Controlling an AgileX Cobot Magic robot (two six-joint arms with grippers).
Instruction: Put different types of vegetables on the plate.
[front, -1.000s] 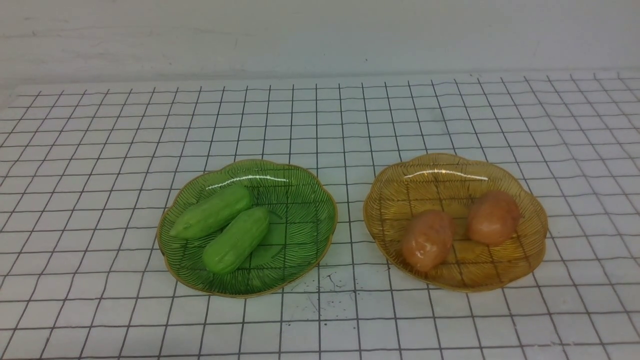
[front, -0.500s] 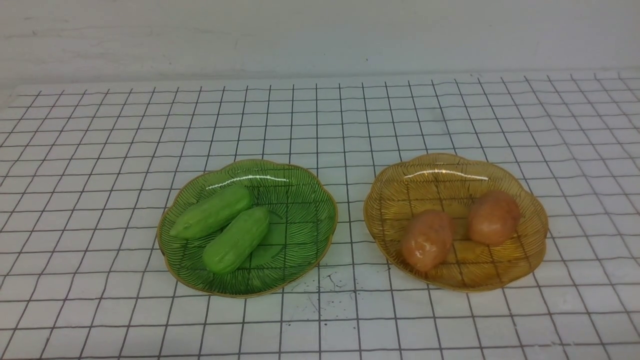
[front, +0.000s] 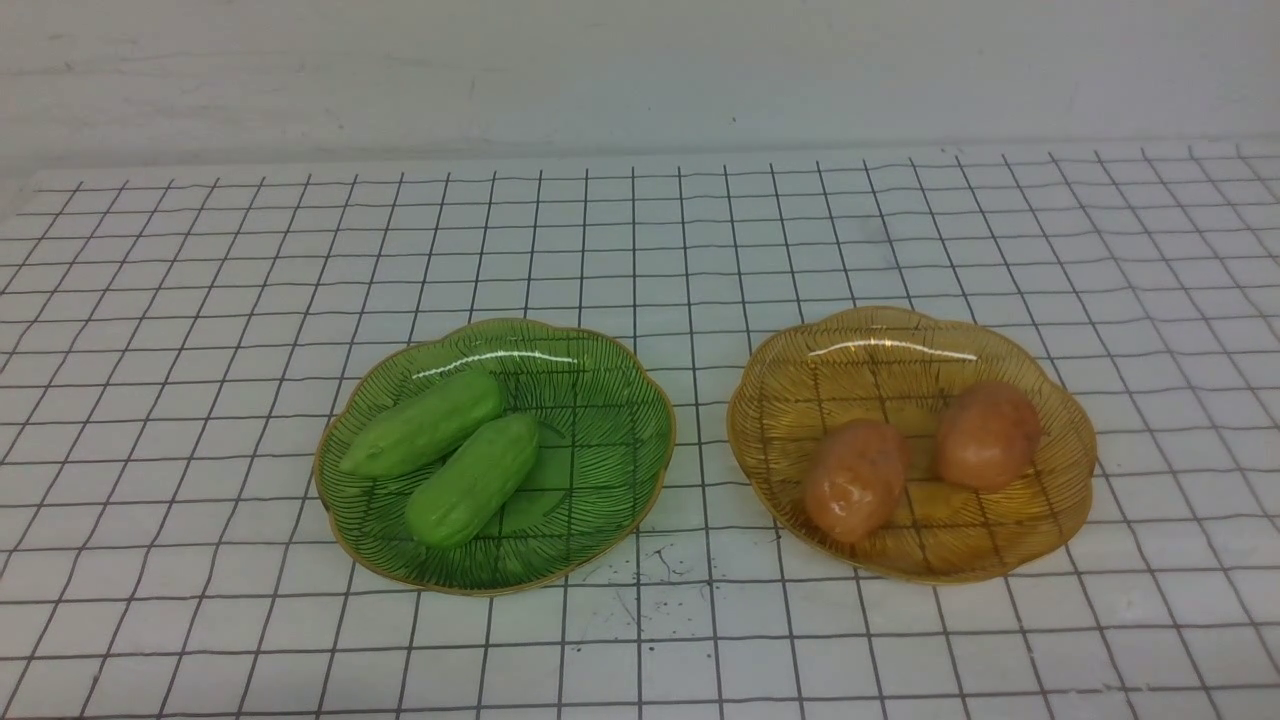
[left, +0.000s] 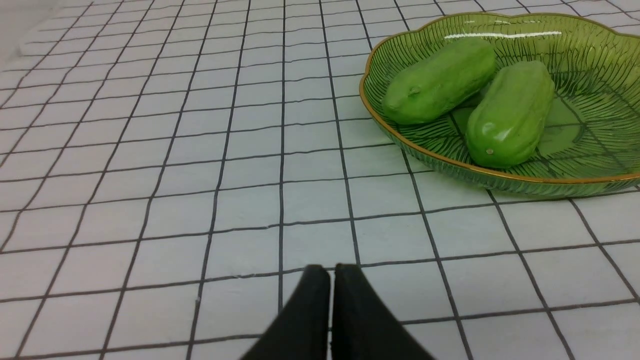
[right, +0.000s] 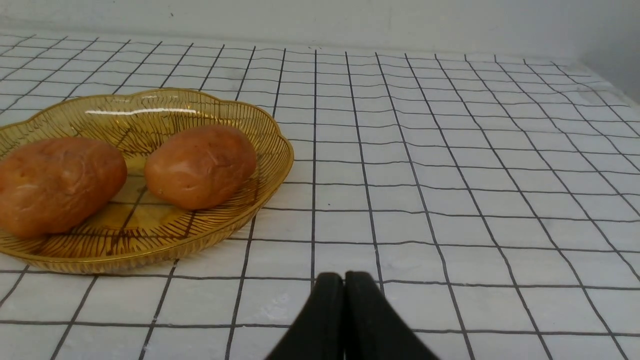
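Observation:
Two green cucumbers (front: 423, 424) (front: 473, 480) lie side by side in the green glass plate (front: 600, 440). Two orange-brown potatoes (front: 856, 479) (front: 987, 434) lie in the amber glass plate (front: 880, 345). Neither arm shows in the front view. In the left wrist view my left gripper (left: 332, 272) is shut and empty, low over the table short of the green plate (left: 590, 90), which holds the cucumbers (left: 440, 80) (left: 510, 115). In the right wrist view my right gripper (right: 344, 280) is shut and empty, short of the amber plate (right: 150, 110) and its potatoes (right: 201, 166) (right: 57, 184).
The plates stand on a white cloth with a black grid (front: 640, 240). A pale wall (front: 640, 70) runs along the back edge. Small dark specks (front: 650, 570) mark the cloth in front between the plates.

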